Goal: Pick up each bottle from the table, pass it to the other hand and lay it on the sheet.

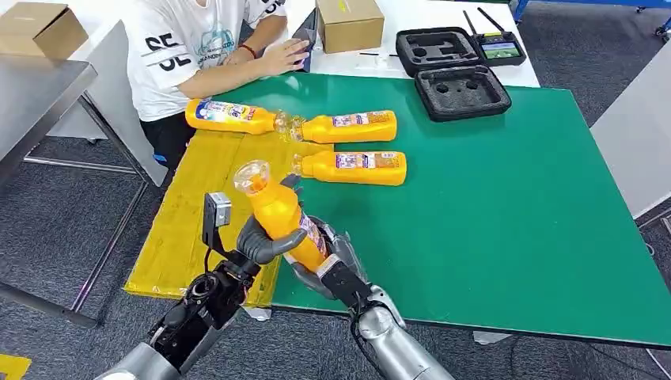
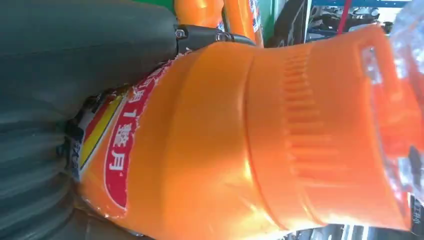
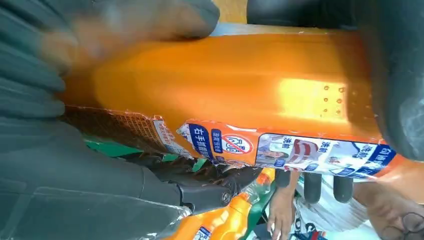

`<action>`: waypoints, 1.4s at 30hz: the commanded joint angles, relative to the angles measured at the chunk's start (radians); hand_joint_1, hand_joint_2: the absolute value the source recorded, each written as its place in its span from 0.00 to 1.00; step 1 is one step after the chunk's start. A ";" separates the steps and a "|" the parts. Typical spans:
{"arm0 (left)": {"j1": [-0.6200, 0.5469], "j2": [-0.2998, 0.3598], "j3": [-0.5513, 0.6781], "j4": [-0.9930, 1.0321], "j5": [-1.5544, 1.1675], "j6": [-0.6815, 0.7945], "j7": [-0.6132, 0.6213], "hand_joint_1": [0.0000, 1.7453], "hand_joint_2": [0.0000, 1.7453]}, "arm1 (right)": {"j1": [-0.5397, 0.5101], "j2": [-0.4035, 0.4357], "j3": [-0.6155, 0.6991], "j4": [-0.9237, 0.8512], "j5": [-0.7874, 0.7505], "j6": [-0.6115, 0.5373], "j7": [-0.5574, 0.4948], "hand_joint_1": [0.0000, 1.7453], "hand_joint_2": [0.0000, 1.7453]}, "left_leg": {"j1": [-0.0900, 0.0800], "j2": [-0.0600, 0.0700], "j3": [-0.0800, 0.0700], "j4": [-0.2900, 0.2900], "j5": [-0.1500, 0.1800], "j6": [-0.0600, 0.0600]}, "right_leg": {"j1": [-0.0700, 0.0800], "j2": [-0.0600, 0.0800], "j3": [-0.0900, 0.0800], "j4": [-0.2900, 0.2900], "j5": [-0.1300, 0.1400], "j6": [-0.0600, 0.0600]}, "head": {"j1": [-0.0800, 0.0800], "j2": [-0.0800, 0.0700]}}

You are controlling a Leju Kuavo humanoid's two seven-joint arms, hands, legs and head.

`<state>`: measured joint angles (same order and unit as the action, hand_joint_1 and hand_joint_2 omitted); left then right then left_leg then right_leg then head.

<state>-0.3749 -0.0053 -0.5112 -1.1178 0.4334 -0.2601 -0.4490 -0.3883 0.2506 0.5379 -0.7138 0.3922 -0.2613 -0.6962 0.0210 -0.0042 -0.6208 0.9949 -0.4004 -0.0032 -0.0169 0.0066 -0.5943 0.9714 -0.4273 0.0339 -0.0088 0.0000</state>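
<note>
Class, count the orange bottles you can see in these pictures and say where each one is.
4. One bottle is held by both the left hand and right hand; one lies partly on the yellow sheet; two lie on the green table.

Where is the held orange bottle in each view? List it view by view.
Head view: held bottle low centre, gripped by left hand and right hand.
Left wrist view: bottle spans most of the picture.
Right wrist view: bottle crosses the upper half.
Shared landmark: its printed label.
</note>
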 commanded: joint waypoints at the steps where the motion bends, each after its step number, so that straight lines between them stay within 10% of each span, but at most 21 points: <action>1: -0.066 -0.007 -0.044 0.068 0.004 -0.010 -0.006 0.00 1.00 | -0.055 -0.008 -0.034 0.082 -0.044 0.021 -0.002 1.00 1.00 | 0.000 -0.002 0.002 0.000 0.000 0.001 | 0.000 -0.002 0.002 0.000 -0.001 -0.001 | 0.000 0.000; 7: -0.064 -0.004 -0.052 0.081 -0.017 -0.038 -0.032 0.06 1.00 | -0.063 -0.007 -0.012 0.099 -0.020 0.008 -0.002 1.00 1.00 | 0.000 -0.001 0.006 0.001 -0.003 0.002 | 0.001 -0.003 0.007 0.000 -0.003 -0.002 | 0.000 0.000; 8: -0.064 -0.004 -0.052 0.081 -0.017 -0.038 -0.032 0.80 1.00 | -0.063 -0.007 -0.012 0.099 -0.020 0.008 -0.002 1.00 1.00 | 0.000 -0.001 0.005 0.000 -0.002 0.001 | 0.001 -0.002 0.005 0.000 -0.002 -0.001 | 0.000 0.000; 9: -0.066 -0.003 -0.053 0.083 -0.030 -0.034 -0.038 1.00 1.00 | -0.071 0.000 -0.010 0.113 -0.018 0.009 -0.002 1.00 1.00 | 0.000 -0.001 0.004 0.000 -0.001 0.001 | 0.000 -0.002 0.004 0.000 -0.002 -0.001 | 0.000 0.000; 16: -0.064 -0.009 -0.028 0.079 -0.076 -0.005 -0.057 1.00 1.00 | -0.096 0.005 0.009 0.134 -0.012 -0.019 -0.002 0.99 1.00 | 0.000 0.000 0.003 0.000 -0.001 0.001 | 0.000 -0.001 0.003 0.000 -0.001 -0.001 | 0.000 0.000; 18: -0.058 -0.010 -0.020 0.074 -0.087 0.004 -0.060 1.00 1.00 | -0.095 0.002 0.008 0.119 -0.020 -0.034 -0.002 0.72 1.00 | 0.000 -0.001 0.003 0.000 -0.001 0.001 | 0.000 -0.001 0.004 0.000 -0.001 -0.001 | 0.000 0.000; 19: -0.056 -0.010 -0.017 0.072 -0.095 0.012 -0.061 1.00 1.00 | -0.095 0.000 0.009 0.111 -0.025 -0.036 -0.002 0.17 1.00 | 0.000 0.000 0.003 0.001 -0.002 0.001 | 0.001 -0.001 0.004 0.000 -0.001 -0.001 | 0.000 0.000; 20: -0.055 -0.009 -0.017 0.071 -0.106 0.017 -0.062 1.00 1.00 | -0.099 0.000 0.013 0.113 -0.018 -0.046 -0.002 0.00 1.00 | 0.000 0.000 0.006 0.001 -0.003 0.002 | 0.001 -0.001 0.007 0.000 -0.003 -0.002 | 0.000 0.000; 26: -0.054 -0.013 -0.006 0.072 -0.117 0.034 -0.062 1.00 1.00 | -0.107 0.011 0.006 0.125 0.001 -0.069 -0.002 0.00 1.00 | 0.000 0.000 0.006 0.001 -0.003 0.002 | 0.001 -0.001 0.007 0.000 -0.003 -0.002 | 0.000 0.000; 27: -0.056 -0.014 -0.001 0.072 -0.124 0.048 -0.066 1.00 1.00 | -0.108 0.011 0.004 0.127 0.008 -0.079 0.000 0.00 0.00 | 0.000 0.000 0.003 0.000 -0.001 0.001 | 0.000 -0.001 0.003 0.000 -0.001 -0.001 | 0.000 0.000; 42: -0.037 0.072 0.218 -0.039 -0.630 0.760 -0.241 1.00 1.00 | 0.025 -0.080 0.040 -0.497 -0.068 -0.205 -0.002 0.00 0.00 | 0.000 0.001 0.003 0.000 -0.001 0.001 | 0.000 0.001 0.003 0.000 -0.001 -0.001 | 0.000 0.000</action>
<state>-0.4201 0.0199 -0.3940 -1.1261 -0.0917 0.3763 -0.6779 -0.4119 0.2468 0.5241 -0.8859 0.3833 -0.4589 -0.6912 0.0212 -0.0042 -0.6207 0.9949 -0.4000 -0.0032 -0.0167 0.0068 -0.5938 0.9719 -0.4271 0.0340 -0.0088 0.0000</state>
